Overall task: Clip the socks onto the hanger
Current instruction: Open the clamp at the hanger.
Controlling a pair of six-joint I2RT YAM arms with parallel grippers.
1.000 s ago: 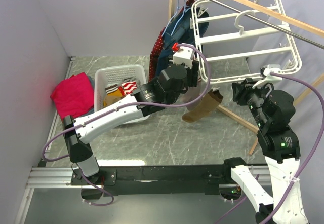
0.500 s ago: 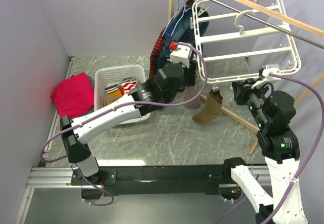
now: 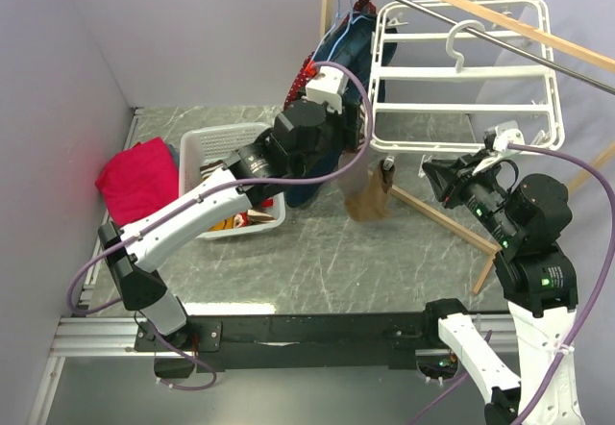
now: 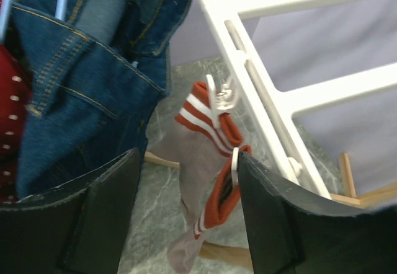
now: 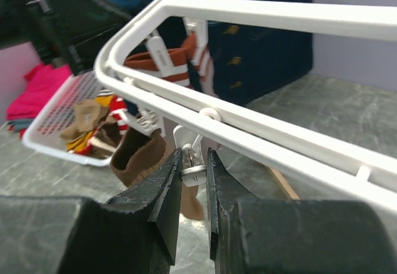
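Beside the hanger (image 3: 461, 72), basket (image 3: 231, 133) holding socks (image 5: 87, 131); left pincer (image 4: 186, 212) released, right pincer (image 5: 193, 181) pinching a clip (image 5: 191, 162)

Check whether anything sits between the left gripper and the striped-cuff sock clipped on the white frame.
Nothing visible does. In the left wrist view the sock hangs straight ahead of the open left gripper, only air between. The denim garment hangs to the sock's left, and the hanger runs along its right.

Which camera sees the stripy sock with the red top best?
The left wrist view: the striped sock hangs mid-picture, clipped by its cuff to the hanger. The right wrist view shows mostly its cuff. The top view shows it small and partly hidden.
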